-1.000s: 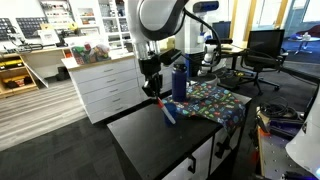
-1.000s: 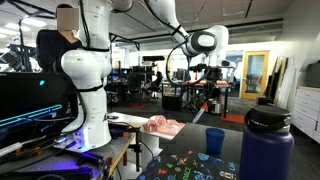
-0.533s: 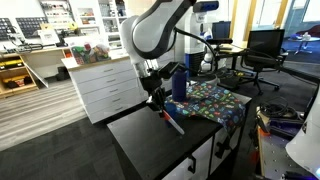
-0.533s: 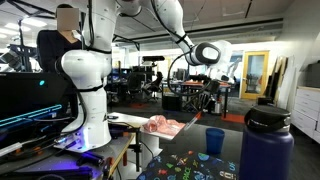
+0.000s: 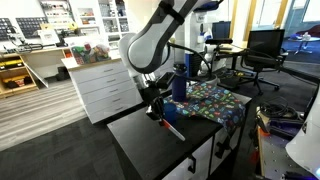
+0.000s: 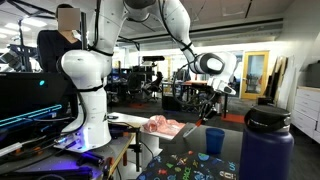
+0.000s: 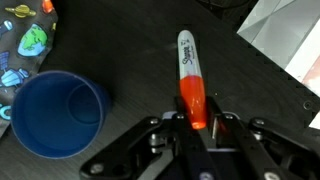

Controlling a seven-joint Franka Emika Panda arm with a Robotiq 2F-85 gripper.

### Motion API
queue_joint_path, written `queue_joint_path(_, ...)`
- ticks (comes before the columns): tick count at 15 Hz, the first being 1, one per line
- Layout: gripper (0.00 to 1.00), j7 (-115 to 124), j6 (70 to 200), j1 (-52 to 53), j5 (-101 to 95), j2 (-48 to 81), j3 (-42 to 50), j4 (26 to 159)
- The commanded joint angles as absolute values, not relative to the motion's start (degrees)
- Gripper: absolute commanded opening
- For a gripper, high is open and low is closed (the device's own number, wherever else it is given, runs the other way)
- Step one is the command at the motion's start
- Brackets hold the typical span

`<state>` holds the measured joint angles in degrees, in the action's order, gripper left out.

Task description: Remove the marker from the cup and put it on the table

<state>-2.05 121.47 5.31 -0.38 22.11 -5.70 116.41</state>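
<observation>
Wrist view shows your claw (image 7: 197, 120) clamped on the orange end of the marker (image 7: 190, 70). The whitish printed section and the tip stick out ahead of the fingers. The marker is clear of the cup (image 7: 55, 110), which stands empty just beside it on the bench (image 7: 130, 45). In an exterior view the marker (image 5: 172, 126) slants down from the claw (image 5: 157, 106) toward the black top. Whether its far end touches the bench cannot be told.

Expect the marker to be light and stiff, with a smooth plastic barrel that may slip a little between the pads. It is round, so it will likely roll once you let go. You hold it near one end, so the long free part can swing or pivot if it catches the surface. A hold nearer the middle would be steadier, though this one should do for a short set-down.

Bring the barrel close to flat before you part the claw. Keep it away from the cup, which looks light enough to tip if nudged, and off the patterned cloth (image 7: 25, 40).
</observation>
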Motion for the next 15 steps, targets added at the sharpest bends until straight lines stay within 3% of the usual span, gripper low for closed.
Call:
queue_joint_path(1,0.48,-4.24,119.59,5.07,0.64,23.34,-6.19,114.3)
queue_joint_path(3,0.54,-4.61,119.51,5.08,0.59,23.67,-6.22,113.94)
queue_joint_path(10,0.98,-5.67,120.07,4.83,1.45,22.77,-6.34,113.99)
queue_joint_path(15,1.0,-5.86,124.44,4.97,0.23,20.68,-5.95,114.72)
